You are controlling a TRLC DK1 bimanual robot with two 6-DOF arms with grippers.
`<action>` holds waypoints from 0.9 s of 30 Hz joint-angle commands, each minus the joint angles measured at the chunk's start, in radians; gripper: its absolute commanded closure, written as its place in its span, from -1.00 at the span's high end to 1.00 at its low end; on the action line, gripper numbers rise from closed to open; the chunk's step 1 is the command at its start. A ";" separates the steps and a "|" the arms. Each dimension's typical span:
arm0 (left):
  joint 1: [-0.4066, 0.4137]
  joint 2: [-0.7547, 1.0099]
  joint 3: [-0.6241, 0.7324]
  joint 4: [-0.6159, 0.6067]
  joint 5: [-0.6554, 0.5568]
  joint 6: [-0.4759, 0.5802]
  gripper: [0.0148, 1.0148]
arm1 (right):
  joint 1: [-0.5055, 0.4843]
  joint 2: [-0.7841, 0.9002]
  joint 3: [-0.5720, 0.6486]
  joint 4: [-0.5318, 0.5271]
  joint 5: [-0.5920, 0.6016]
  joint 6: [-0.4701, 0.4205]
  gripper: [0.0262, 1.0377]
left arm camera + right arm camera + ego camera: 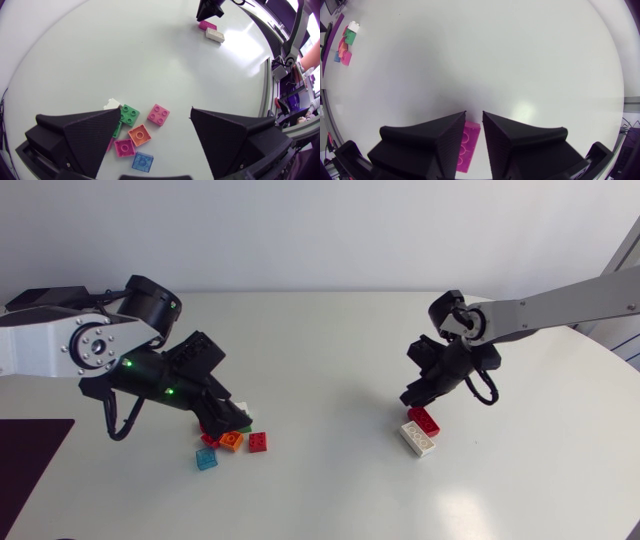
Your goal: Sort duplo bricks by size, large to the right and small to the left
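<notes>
Several small bricks lie in a loose cluster under my left gripper [225, 420]: red [258, 442], orange [232, 442], clear blue [207, 459], green [129, 114], white [112, 104] and magenta [124, 147]. In the left wrist view that gripper [156, 112] stands wide open above them, holding nothing, with the pink-red brick [158, 114] below its fingers. On the right a long red brick [423, 421] and a long white brick [417, 439] lie side by side. My right gripper [420, 395] hovers just over the red one [467, 147]. Its fingers [445, 135] stand only a little apart and hold nothing.
The white table [330, 350] stretches bare between the two brick groups. A dark mat [30, 460] lies at the front left corner. The table's curved edge runs along the right side.
</notes>
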 commanded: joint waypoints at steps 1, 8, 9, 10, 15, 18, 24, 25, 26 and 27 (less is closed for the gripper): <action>0.006 -0.021 -0.016 0.004 -0.004 -0.022 0.92 | 0.006 -0.006 -0.061 0.001 -0.003 -0.016 -0.75; -0.002 -0.024 -0.014 0.004 -0.004 -0.023 0.92 | -0.003 -0.145 -0.208 0.010 0.005 -0.021 -0.76; -0.006 -0.024 -0.011 0.004 -0.004 -0.023 0.92 | -0.003 -0.161 -0.211 0.011 0.005 -0.018 -0.75; -0.009 -0.024 -0.008 0.004 -0.004 -0.025 0.92 | -0.003 -0.170 -0.203 0.010 0.005 -0.018 -0.73; -0.020 -0.049 0.009 0.003 -0.022 -0.049 0.92 | 0.022 -0.227 -0.139 -0.032 -0.003 0.015 -0.07; -0.008 -0.103 0.003 -0.003 -0.038 -0.054 0.92 | 0.048 -0.316 -0.151 -0.047 -0.003 0.045 0.32; 0.072 -0.213 0.006 -0.053 -0.059 -0.054 0.92 | 0.045 -0.541 -0.168 -0.105 0.003 0.094 0.55; 0.083 -0.232 0.003 -0.056 -0.062 -0.055 0.93 | 0.042 -0.575 -0.176 -0.110 0.009 0.101 0.55; 0.098 -0.255 -0.005 -0.057 -0.068 -0.059 0.93 | 0.040 -0.612 -0.189 -0.110 0.026 0.108 0.60; 0.109 -0.273 -0.010 -0.057 -0.073 -0.060 0.93 | 0.040 -0.639 -0.202 -0.110 0.041 0.111 0.64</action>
